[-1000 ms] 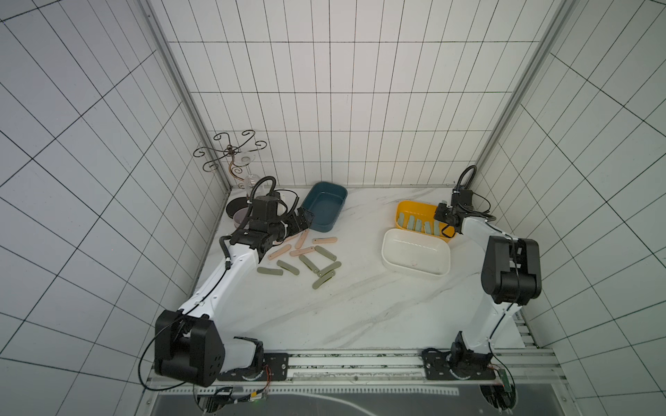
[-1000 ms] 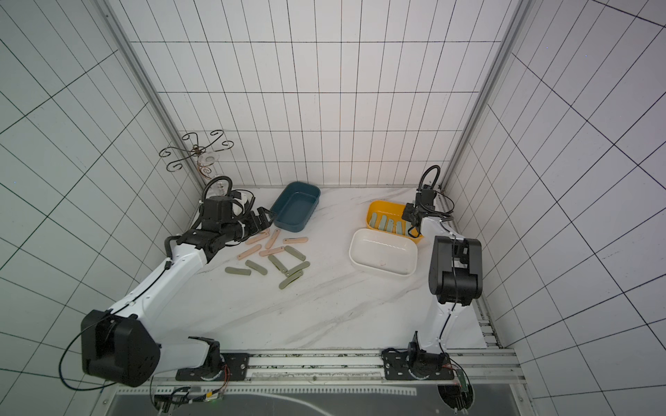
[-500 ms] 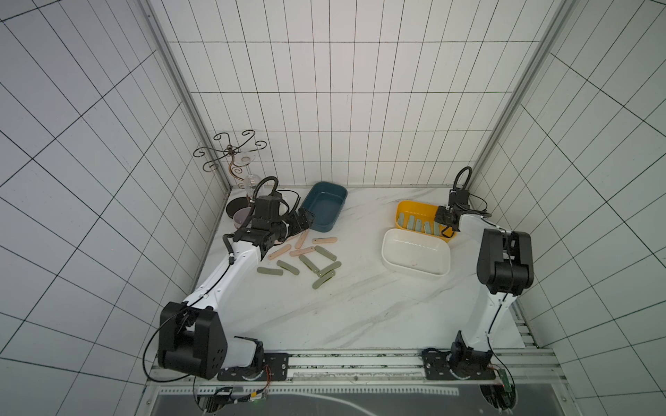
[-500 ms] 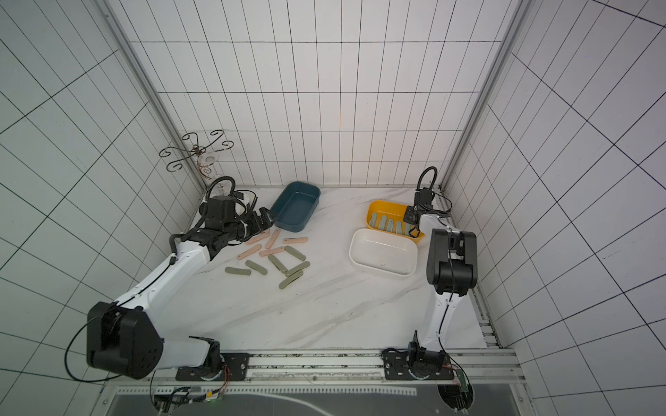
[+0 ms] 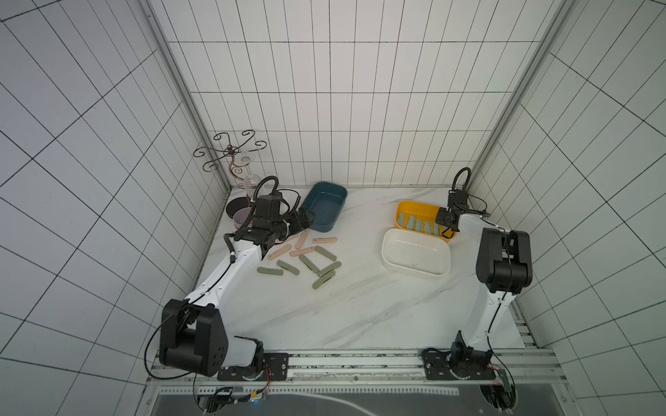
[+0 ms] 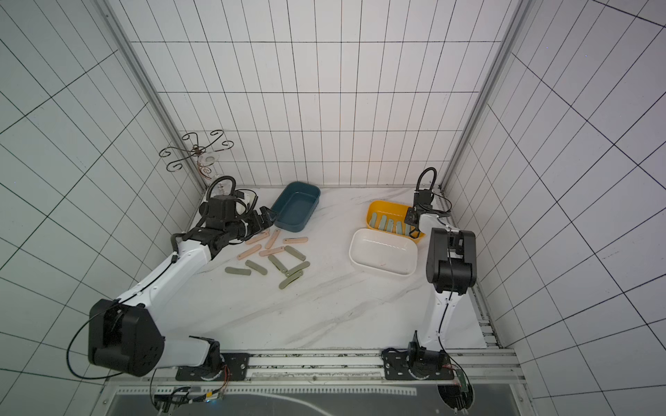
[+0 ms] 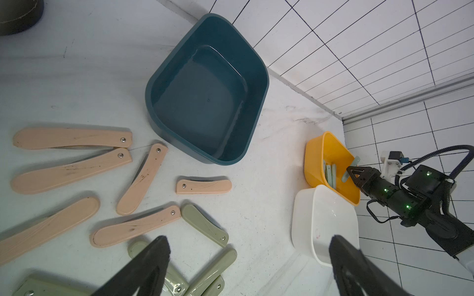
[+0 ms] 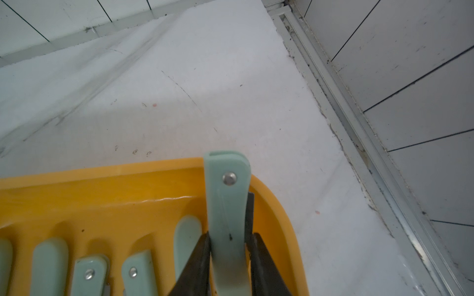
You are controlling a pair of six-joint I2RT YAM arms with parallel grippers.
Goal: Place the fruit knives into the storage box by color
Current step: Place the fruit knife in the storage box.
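Several peach-pink fruit knives point(image 5: 324, 240) and olive ones point(image 5: 325, 253) lie loose on the marble left of centre. My left gripper point(image 5: 306, 219) hovers open beside the pink knives, close to the dark blue storage box point(image 5: 333, 185), which holds nothing. In the left wrist view its jaws point(image 7: 248, 242) stand wide apart over the olive knives point(image 7: 204, 225). My right gripper point(image 8: 229, 239) is shut on a pale mint knife point(image 8: 227, 205), held upright at the right end of the yellow box point(image 8: 102, 179). Several mint knives point(image 5: 418, 225) lie side by side in that box.
A white box point(image 5: 414, 268) with nothing in it sits just in front of the yellow box point(image 5: 407, 207). A wire stand with a hanging glass point(image 5: 230, 155) and dark round bowls point(image 5: 238, 212) fill the back left corner. Tiled walls close in three sides.
The right arm's elbow has swung slightly left while its gripper stays over the yellow box with the mint knife. The left gripper has stayed beside the blue box.
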